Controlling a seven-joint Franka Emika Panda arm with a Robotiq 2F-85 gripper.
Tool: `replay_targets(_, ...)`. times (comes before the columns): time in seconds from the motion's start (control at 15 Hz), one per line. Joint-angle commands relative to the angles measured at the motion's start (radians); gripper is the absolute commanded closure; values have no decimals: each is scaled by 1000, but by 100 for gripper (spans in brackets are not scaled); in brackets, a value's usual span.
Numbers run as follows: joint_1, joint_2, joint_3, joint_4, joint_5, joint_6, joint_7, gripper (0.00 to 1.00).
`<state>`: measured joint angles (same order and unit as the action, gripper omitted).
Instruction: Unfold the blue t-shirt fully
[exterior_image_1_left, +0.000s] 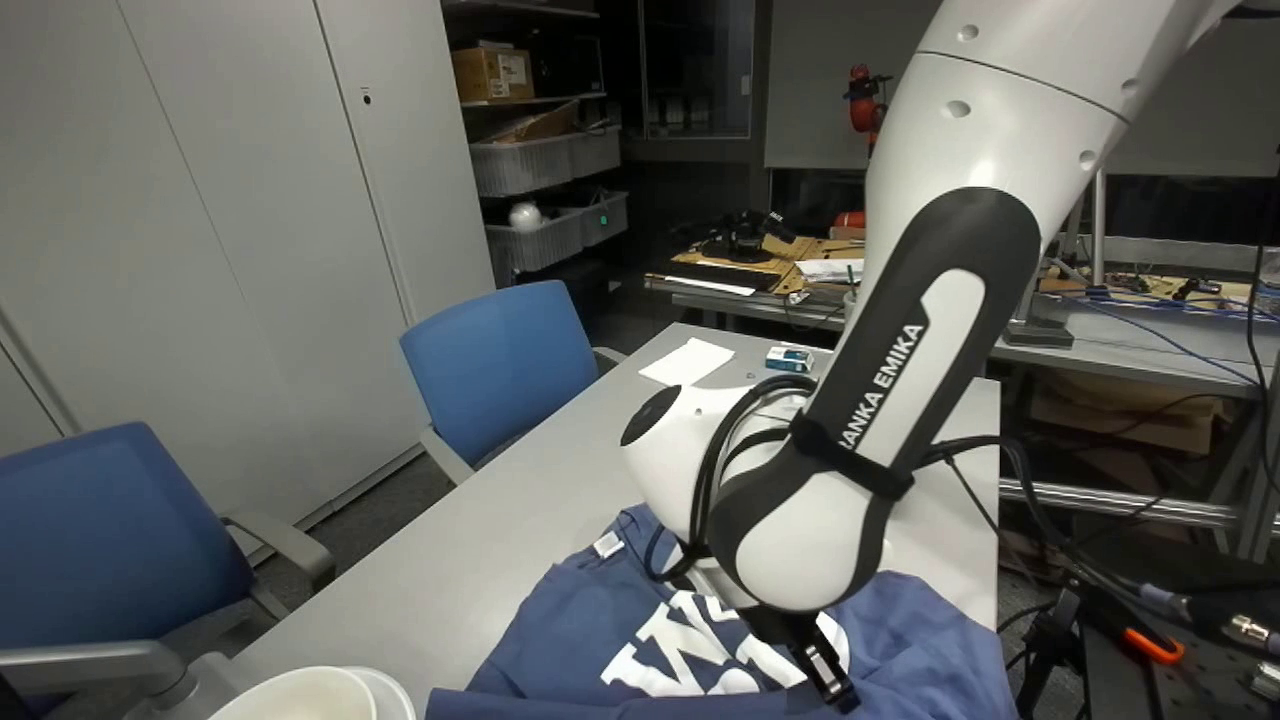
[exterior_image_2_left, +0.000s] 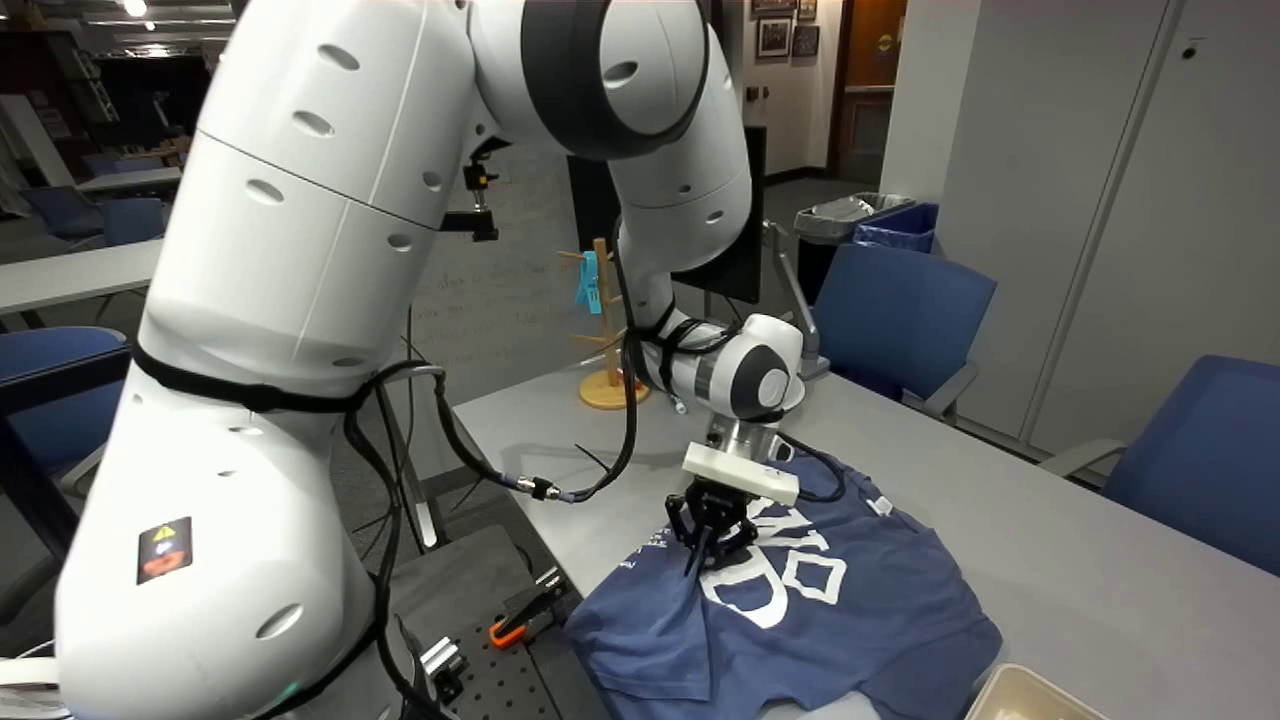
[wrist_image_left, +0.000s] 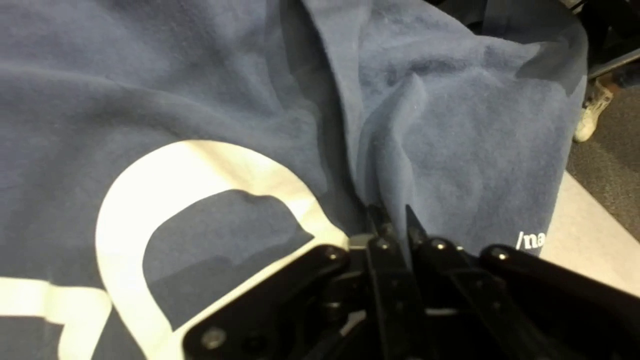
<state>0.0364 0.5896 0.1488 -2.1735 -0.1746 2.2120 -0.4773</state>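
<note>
The blue t-shirt (exterior_image_1_left: 575, 625) lies on the grey table, spread in part, with white letters facing up and folds around the gripper. It also shows in an exterior view (exterior_image_2_left: 850, 650), where one side overlaps itself near the table edge. In the wrist view the t-shirt (wrist_image_left: 475, 150) fills most of the picture, with a raised ridge of cloth running up to the fingers. My gripper (wrist_image_left: 391, 207) has its fingers close together with a fold of cloth pinched between them. The gripper also shows in both exterior views (exterior_image_1_left: 838, 695) (exterior_image_2_left: 700, 560), low on the shirt beside the letters.
A white bowl (exterior_image_1_left: 300, 695) and a beige container (exterior_image_2_left: 1030, 695) stand on the table near the shirt. A wooden rack (exterior_image_2_left: 605, 390) with a light-blue clip, a white paper (exterior_image_1_left: 690, 360) and a small box (exterior_image_1_left: 790, 360) are farther off. Blue chairs (exterior_image_1_left: 500, 365) line one side.
</note>
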Motion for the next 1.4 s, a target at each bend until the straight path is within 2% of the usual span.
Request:
replay_targets(0.0, 20, -44, 17, -8, -7, -20, 22, 100)
replay_targets(0.4, 41, -163, 116, -54, 33, 0, -30, 99)
replay_targets(0.73, 68, -219, 213, -59, 126, -13, -76, 99)
replay_targets(1.13, 113, -225, 255, -52, 186, -20, -88, 99)
replay_targets(1.2, 120, -223, 255, -51, 184, -24, -83, 72)
replay_targets(1.33, 127, -222, 253, -49, 183, -34, -80, 66)
